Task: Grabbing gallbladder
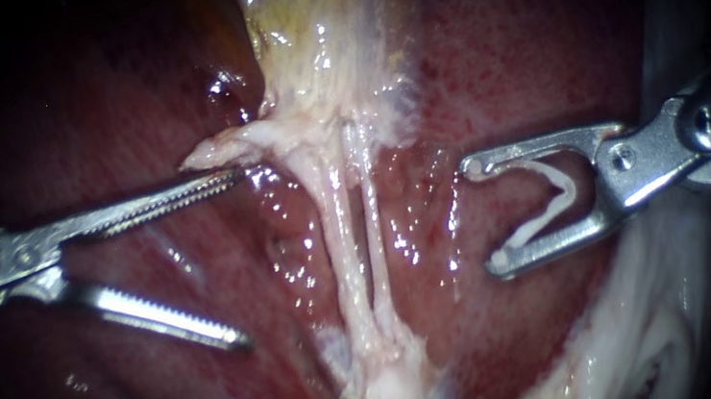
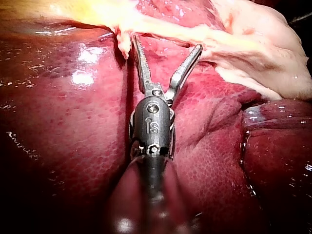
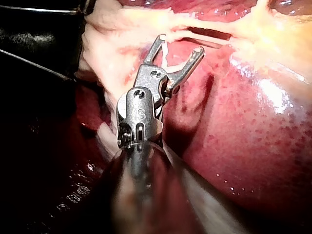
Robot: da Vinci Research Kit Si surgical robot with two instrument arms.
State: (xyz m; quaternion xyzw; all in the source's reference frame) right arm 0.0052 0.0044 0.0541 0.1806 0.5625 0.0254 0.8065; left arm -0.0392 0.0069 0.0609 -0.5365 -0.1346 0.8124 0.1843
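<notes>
Pale yellow gallbladder [image 1: 316,31] is lying ungrasped on the liver [image 1: 521,33], the left instrument [image 1: 241,259] holding its end effector spread just beside the ragged lower fringe, the right instrument [image 1: 483,214] pinching a white clip [image 1: 562,181]; grab not yet made.

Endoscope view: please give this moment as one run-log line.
left instrument open near gallbladder, not gripping | right instrument holds clip, apart from tubes

The liver [image 1: 496,57] glistens wet and smooth. Both instruments are shiny metal, the left instrument [image 1: 241,259] with ridged jaws; the right instrument [image 1: 481,217] holds a matt clip [image 1: 564,180].
</notes>
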